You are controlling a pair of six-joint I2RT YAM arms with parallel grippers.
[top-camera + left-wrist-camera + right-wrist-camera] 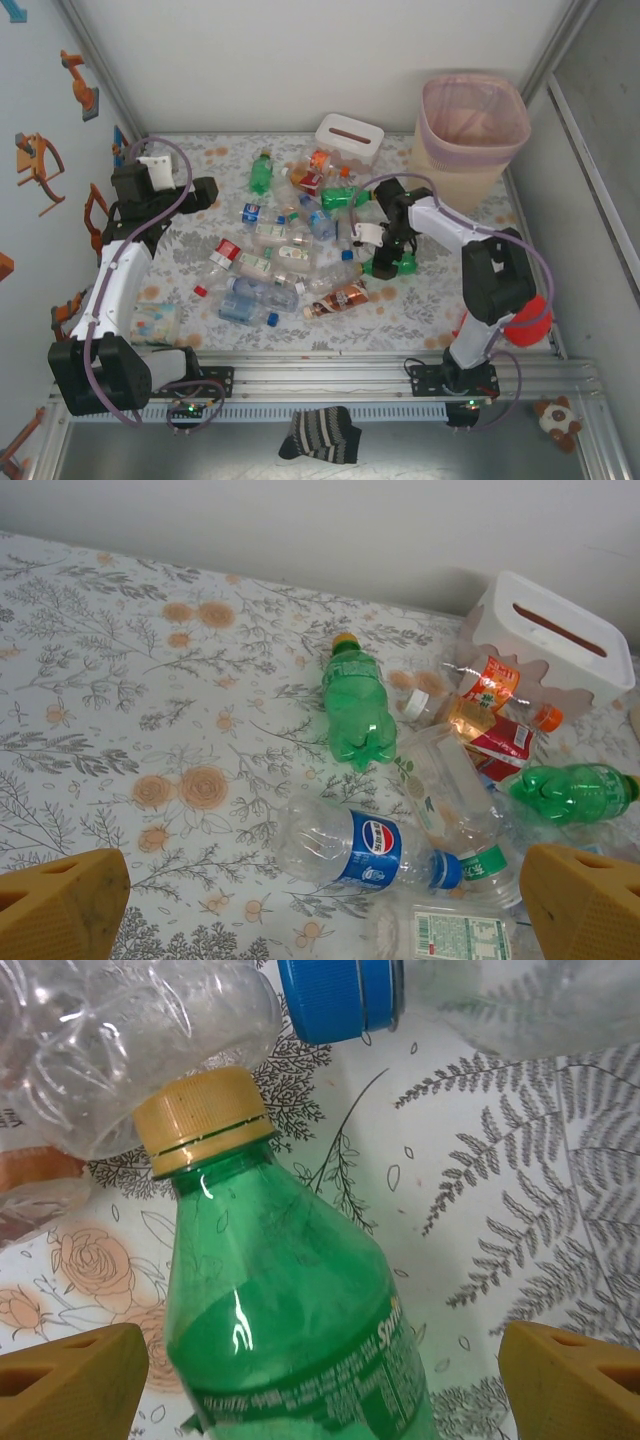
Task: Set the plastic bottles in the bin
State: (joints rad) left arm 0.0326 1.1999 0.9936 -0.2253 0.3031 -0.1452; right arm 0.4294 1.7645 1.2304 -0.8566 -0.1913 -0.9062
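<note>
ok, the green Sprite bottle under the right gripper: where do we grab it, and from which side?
Take the green Sprite bottle across its labelled body, from straight above. It lies flat with its long axis running between the fingers of the open right gripper, so its round sides face the pads. Avoid the neck: a clear bottle touches the yellow cap and a blue cap sits close.

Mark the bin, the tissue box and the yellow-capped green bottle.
bin [452, 182]: top external view, beige front wall.
tissue box [352, 141]: top external view, white lid beside slot.
yellow-capped green bottle [290, 1320]: right wrist view, green body below cap.
</note>
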